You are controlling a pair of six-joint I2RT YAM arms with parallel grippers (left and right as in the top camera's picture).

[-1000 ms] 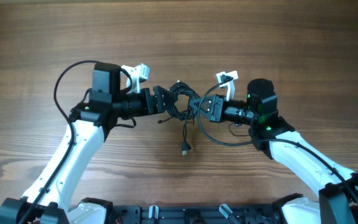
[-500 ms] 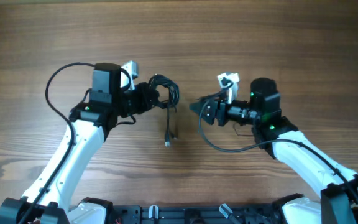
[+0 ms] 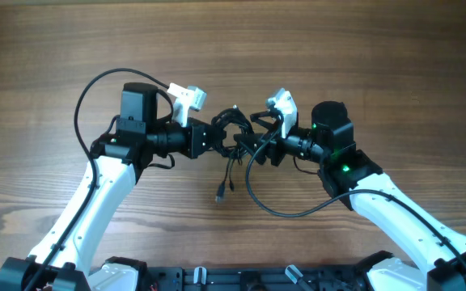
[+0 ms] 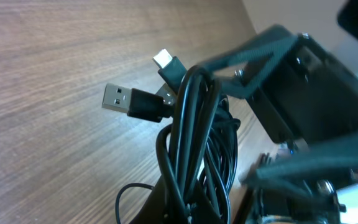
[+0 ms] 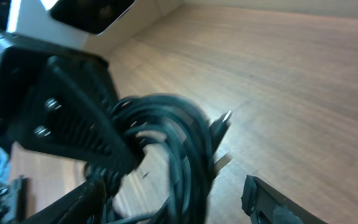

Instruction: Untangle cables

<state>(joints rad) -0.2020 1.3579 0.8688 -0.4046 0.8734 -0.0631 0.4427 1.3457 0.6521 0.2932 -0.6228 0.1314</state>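
Note:
The cables (image 3: 233, 123) form a dark knotted bundle held above the table between my two arms. My left gripper (image 3: 215, 137) is shut on the bundle from the left. In the left wrist view the cables (image 4: 194, 137) rise out of my left gripper (image 4: 194, 214), with a USB plug (image 4: 120, 99) and a smaller plug (image 4: 166, 60) sticking out at the top. My right gripper (image 3: 253, 145) stands open, one finger on each side of the cables (image 5: 179, 143). Two loose strands hang down to plug ends (image 3: 219, 196) near the table.
The wooden table (image 3: 379, 56) lies bare around the arms. The thicker black arm cables (image 3: 273, 208) loop beside the left arm (image 3: 83, 105) and under the right arm. Both wrist cameras (image 3: 188, 95) sit close above the bundle.
My right gripper let go of the bundle and opened while my left gripper shut on it and pulled it left. Both grippers have since come back together at the centre.

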